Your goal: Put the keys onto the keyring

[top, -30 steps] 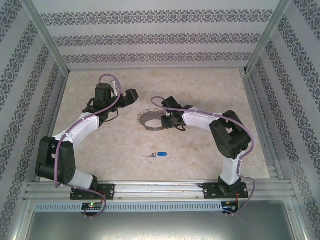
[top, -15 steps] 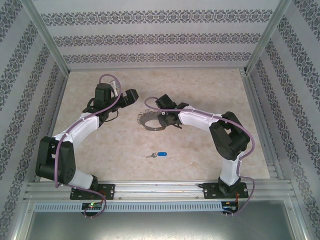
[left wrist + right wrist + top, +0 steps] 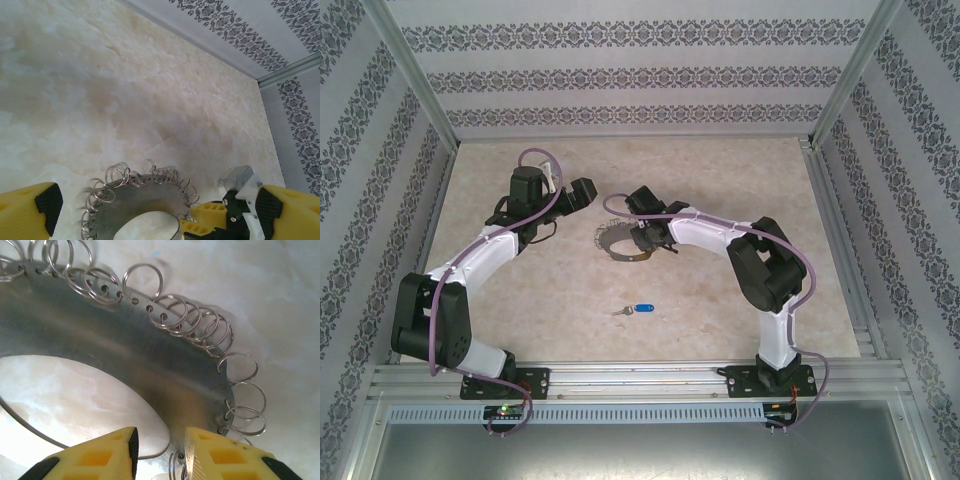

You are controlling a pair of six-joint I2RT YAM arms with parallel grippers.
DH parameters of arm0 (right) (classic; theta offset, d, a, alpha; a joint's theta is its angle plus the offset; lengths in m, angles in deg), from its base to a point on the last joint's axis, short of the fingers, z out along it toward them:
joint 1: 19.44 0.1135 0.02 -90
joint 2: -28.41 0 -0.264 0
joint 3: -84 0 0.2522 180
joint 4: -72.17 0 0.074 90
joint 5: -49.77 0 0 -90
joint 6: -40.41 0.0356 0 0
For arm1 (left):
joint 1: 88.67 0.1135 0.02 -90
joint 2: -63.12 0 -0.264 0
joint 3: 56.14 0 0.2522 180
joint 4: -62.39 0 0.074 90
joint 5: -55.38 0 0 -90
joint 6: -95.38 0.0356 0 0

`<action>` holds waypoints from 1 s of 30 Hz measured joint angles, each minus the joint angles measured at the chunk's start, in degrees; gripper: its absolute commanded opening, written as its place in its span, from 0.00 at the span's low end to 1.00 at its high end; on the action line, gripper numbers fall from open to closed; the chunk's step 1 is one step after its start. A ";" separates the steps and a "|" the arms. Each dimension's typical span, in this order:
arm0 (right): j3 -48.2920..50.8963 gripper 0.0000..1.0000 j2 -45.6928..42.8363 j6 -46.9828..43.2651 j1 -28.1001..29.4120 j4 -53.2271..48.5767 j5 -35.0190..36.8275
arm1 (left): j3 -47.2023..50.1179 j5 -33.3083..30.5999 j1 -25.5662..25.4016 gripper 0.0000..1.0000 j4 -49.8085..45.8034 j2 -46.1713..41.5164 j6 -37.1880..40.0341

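Right claw: stands at the right-hand side of the keyring, with one yellow finger to each side of the flat band's end. Shows a narrow gap between the jaws; cannot tell whether clenched on the metal or only straddling it.

Table: pale and marbled, fenced by patterned walls on three sides; carries both arms at its near edge.

Left arm and right arm: bend inward toward mid-table, white links with black joints and a lilac cable along each.

Left claw: sits left of the keyring, apart from it. Released, with black-padded yellow fingers spread wide in the left wrist view, the keyring and the right claw low between them.

Keyring: lies flat on the table between the two claws. Flat grey metal band curving round an open middle, pierced along its outer edge, with small wire rings threaded through the holes, some single, some bunched.

Key: lies on the table nearer the arm bases, between the two arms, well apart from the keyring and both claws. Blue head to the right, silver blade to the left; not on the keyring.
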 measured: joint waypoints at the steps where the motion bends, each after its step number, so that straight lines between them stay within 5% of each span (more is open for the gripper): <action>1: 0.00 0.31 0.02 0.00 0.00 -0.04 -0.02 | 0.00 0.00 0.00 1.00 0.00 0.00 0.00; 30: 1.97 0.26 0.11 0.02 -0.39 0.00 -0.15 | -0.02 1.07 0.00 1.00 1.73 0.76 -1.46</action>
